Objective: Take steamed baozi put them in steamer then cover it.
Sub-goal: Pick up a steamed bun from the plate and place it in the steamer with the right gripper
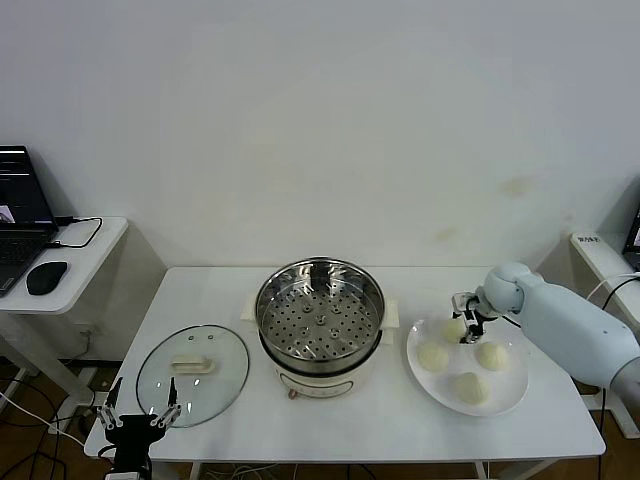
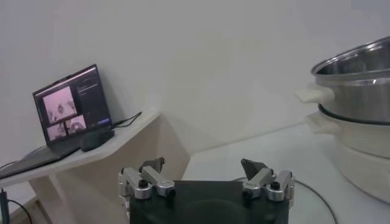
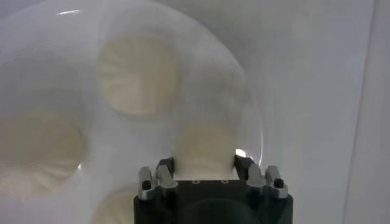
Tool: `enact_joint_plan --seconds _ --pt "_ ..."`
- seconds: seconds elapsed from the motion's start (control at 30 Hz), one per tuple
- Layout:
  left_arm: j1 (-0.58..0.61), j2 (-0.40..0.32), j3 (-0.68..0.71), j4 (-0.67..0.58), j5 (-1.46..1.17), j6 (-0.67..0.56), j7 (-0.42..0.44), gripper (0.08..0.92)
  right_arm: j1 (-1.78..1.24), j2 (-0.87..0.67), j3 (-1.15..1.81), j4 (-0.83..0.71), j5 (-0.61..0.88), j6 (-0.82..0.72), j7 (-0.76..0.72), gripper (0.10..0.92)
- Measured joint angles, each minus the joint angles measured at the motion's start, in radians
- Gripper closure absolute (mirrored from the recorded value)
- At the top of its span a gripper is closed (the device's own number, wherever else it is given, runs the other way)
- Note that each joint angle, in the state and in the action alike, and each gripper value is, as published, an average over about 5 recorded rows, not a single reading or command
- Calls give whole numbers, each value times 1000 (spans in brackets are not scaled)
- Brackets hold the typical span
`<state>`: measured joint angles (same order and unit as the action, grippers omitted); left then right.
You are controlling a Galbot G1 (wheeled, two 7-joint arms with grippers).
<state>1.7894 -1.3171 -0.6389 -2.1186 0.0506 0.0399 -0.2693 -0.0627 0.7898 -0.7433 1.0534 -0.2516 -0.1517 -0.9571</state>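
Laptop (image 1: 20,225) and mouse (image 1: 46,277) sit on the side table (image 1: 95,245) at about 9 o'clock, nothing to do with the job. Next along, the left gripper (image 1: 140,416) is parked off the front edge of the main table (image 1: 210,290) around 7 o'clock, claw spread wide and holding nothing. Just past it the cover (image 1: 192,373) lies flat on the table, handle up, beside the steamer (image 1: 319,312) but not touching it as far as I can tell. The steamer sits dead center on its pot base (image 1: 320,380), and the perforated floor is bare, no buns in it yet.

Over at 3 o'clock is the white plate (image 1: 517,392) with all four steamed baozi (image 1: 470,388) on it. The right gripper (image 1: 463,322) is down on the bun at the plate's 11 o'clock spot, and the right wrist view shows that bun (image 3: 204,149) sitting between its fingers (image 3: 164,167), spread just about bun-wide. Whether they're actually squeezing it yet, I can't tell.

So I'd say this is the very first pick, task barely started. Next move looks like: close gently so the soft bun doesn't get crushed, lift straight up clear of its neighbours, then carry it over toward 9 o'clock and high enough to clear the steamer rim before letting go.
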Motion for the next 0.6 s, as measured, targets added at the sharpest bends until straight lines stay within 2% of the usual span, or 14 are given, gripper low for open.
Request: enact_joint_plan --seconds 0.23,0.6 --pt "0 0 1 -2 1 -1 -1 177 -1 -17 -1 23 6 -6 1 487" --pt "-8 12 6 -3 1 -1 0 177 71 -123 -38 154 74 -31 -5 483"
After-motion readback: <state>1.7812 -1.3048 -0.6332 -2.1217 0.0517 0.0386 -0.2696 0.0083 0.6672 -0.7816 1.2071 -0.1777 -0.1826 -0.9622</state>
